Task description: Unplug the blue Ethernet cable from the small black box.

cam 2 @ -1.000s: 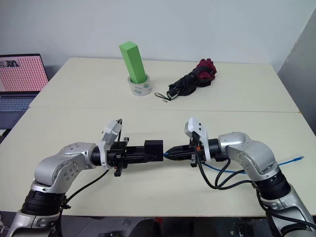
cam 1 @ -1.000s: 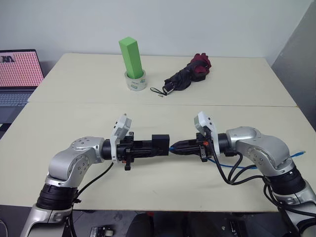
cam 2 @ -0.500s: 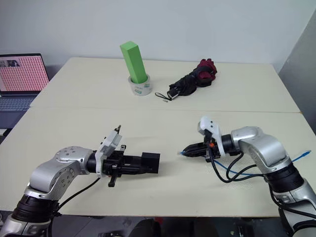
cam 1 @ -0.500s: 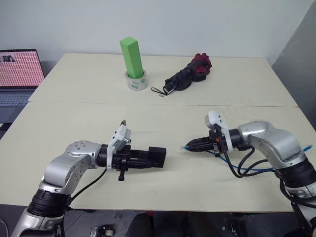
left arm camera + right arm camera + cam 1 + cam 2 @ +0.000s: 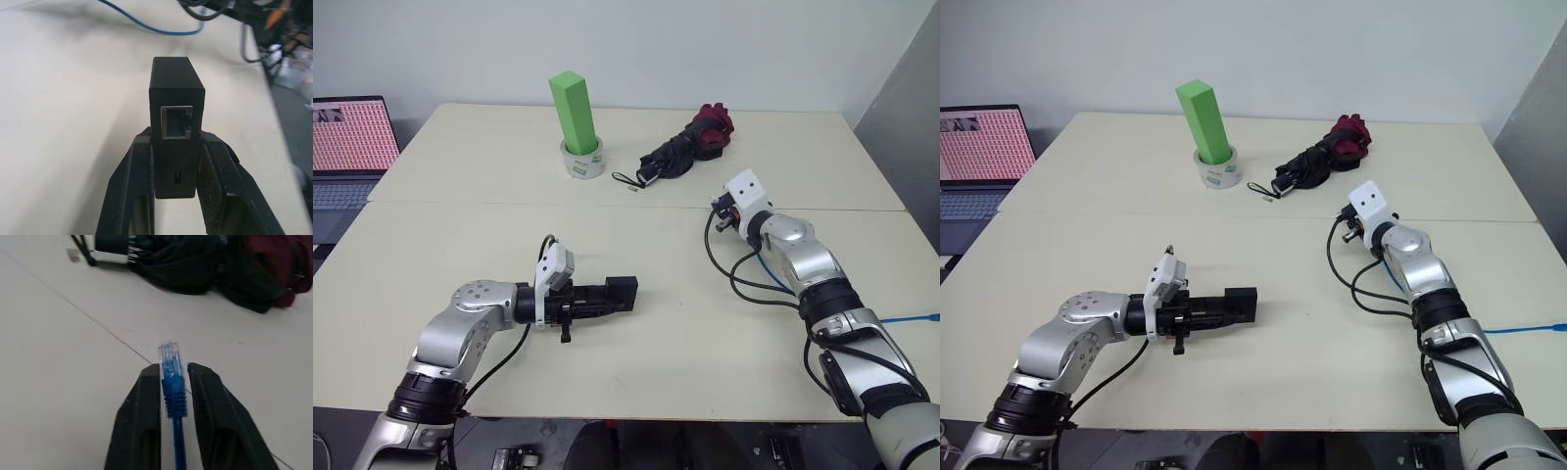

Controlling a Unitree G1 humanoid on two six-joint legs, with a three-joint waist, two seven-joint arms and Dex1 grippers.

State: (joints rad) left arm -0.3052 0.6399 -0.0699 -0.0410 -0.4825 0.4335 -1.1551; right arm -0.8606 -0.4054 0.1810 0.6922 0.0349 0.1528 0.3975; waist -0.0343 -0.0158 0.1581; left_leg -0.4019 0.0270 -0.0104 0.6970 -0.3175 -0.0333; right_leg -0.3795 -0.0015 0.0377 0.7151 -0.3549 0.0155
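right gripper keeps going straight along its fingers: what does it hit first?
Most likely the folded umbrella. The right gripper, with the blue Ethernet cable plug between its fingers, points across bare table towards it. Depth is unclear, so it might pass just over it.

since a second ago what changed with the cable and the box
The right gripper pulled the blue Ethernet cable out of the small black box and carried it away toward the umbrella. The left gripper still clamps the box.
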